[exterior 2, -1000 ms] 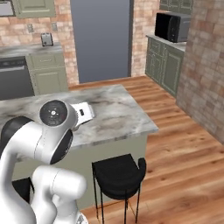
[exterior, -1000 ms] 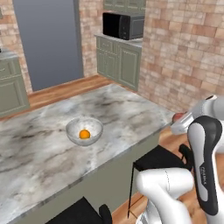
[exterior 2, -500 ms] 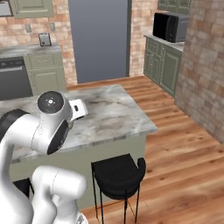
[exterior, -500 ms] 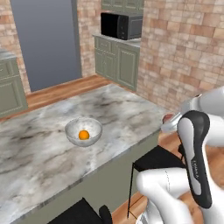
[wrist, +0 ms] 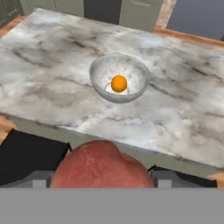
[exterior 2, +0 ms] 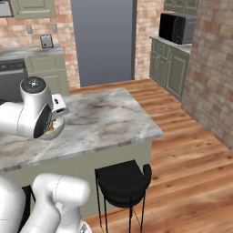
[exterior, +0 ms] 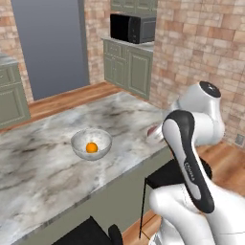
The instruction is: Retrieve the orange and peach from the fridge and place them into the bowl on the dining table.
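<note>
Hand view is showing the gripper point(wrist: 101, 175) clenching the peach point(wrist: 101, 165) at six o'clock, pinkish-red with a paler mottled blush, filling the space between the fingertips. The bowl point(wrist: 119, 78), pale and glossy, is sitting toward twelve o'clock on the dining table point(wrist: 52, 65), already holding the orange point(wrist: 119, 83), small and bright. Judging from this, the arm is carrying the peach over; it should be centring above the rim and lowering before releasing, avoiding knocking the orange.
</note>
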